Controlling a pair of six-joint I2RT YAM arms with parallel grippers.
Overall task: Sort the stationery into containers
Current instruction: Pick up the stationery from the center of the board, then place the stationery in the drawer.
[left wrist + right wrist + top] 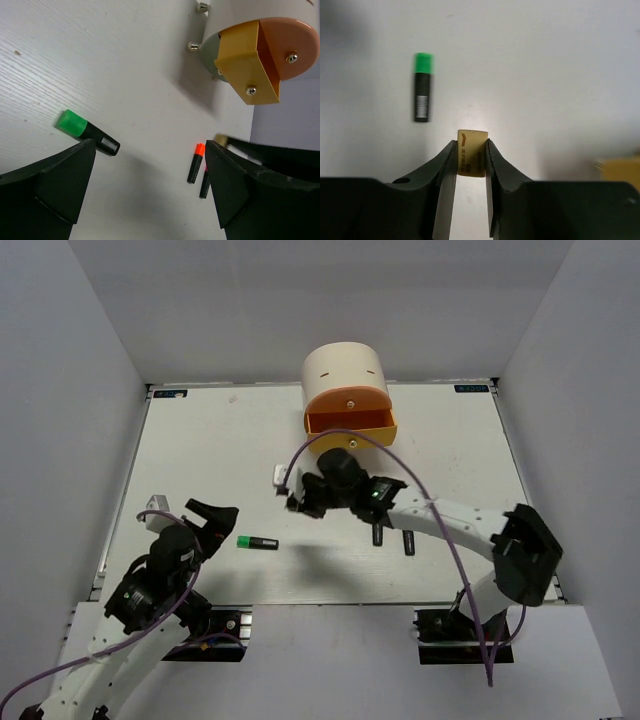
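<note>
Left arm (150,590): folded low at the near-left, wrist angled up and to the right.
Left gripper (212,512): fingers spread wide, nothing between them.
Right arm (450,520): elbow bent at far right, white forearm stretched leftward.
Right gripper (471,150): fingers pinched together on a small tan block (472,136).

Tan block (471,152), seemingly upright, orange drawer (351,423) open

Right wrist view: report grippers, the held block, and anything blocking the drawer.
Right gripper shut on tan block. Left gripper open, empty, beside green-capped highlighter. Orange drawer pulled out; nothing seen blocking it.
</note>
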